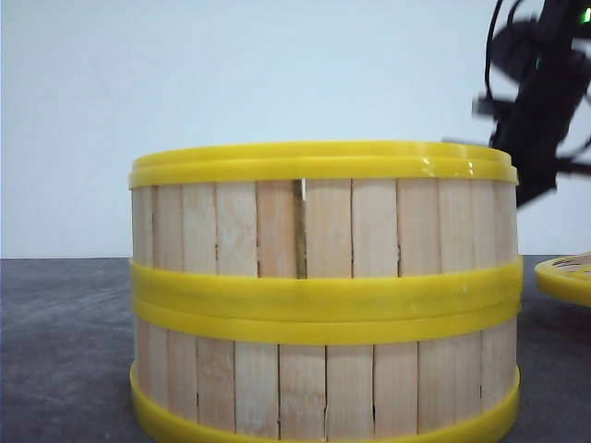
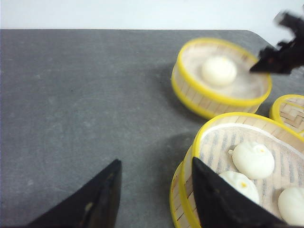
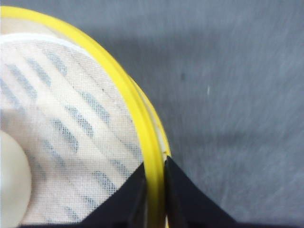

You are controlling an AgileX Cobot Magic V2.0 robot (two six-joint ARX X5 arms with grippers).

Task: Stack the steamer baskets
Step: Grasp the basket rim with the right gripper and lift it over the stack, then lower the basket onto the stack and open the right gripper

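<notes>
We have two baskets stacked right in front of us, the top basket (image 1: pixel 323 217) sitting square on the bottom basket (image 1: pixel 323 383), yellow rings meeting in the middle. The third basket (image 2: pixel 221 76) is held tilted above the table (image 2: pixel 85 109), one bun (image 2: pixel 218 70) inside on its cloth liner.

Our right gripper (image 3: pixel 154 190) is at that third basket, and its jaws are nearly closed with the yellow rim (image 3: pixel 142 128) pinched between them, one finger inside the wall, one outside. That is where we judge it best to take hold: the thick plastic ring is the stiffest part, and the slats below look thin and could flex or split under a hard squeeze. The ring is smooth, though, so we expect it to be slippery, and a one-sided rim grip lets the tub hang tilted. It looks light, but the loose bun can roll, so we would move it level and slow.

Our left gripper (image 2: pixel 152 194) hovers wide open and holds nothing, just beside the stack, where three buns (image 2: pixel 254 159) lie in the top tub. The edge of a lid (image 1: pixel 568 277) shows off to the right.
</notes>
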